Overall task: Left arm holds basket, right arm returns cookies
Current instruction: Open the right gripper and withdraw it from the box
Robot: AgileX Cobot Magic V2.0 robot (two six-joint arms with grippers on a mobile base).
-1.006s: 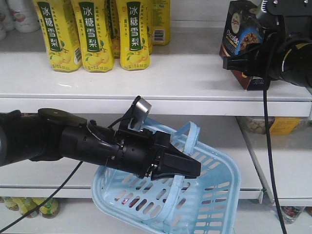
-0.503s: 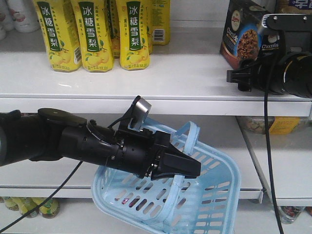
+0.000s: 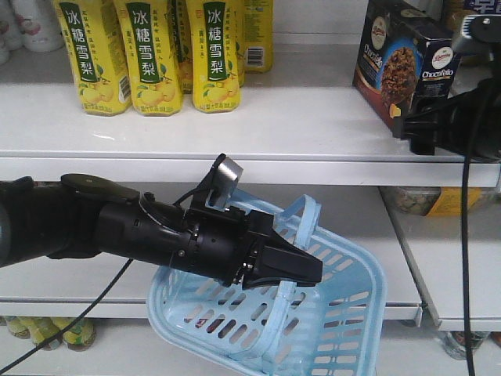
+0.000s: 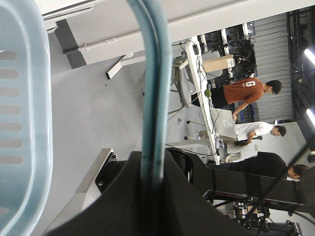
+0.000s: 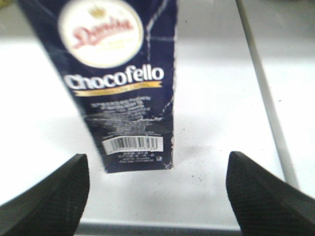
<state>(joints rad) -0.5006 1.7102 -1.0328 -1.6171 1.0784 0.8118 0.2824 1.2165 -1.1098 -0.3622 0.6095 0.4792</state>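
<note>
The dark navy rectangular cookie carton (image 3: 403, 66) stands upright on the white shelf (image 3: 297, 125); the right gripper (image 5: 157, 191), jaws wide, sits near it, apparently apart. The left gripper (image 3: 286, 266) clamps 1 handle of the light blue slotted plastic basket (image 3: 344, 313).

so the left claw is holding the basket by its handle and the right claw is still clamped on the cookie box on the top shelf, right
Not quite. The left claw does hold the basket by its handle, but the right claw is open and clear of the cookie box, which stands by itself on the shelf. The right wrist view shows bare shelf between both fingers and the box.
</note>
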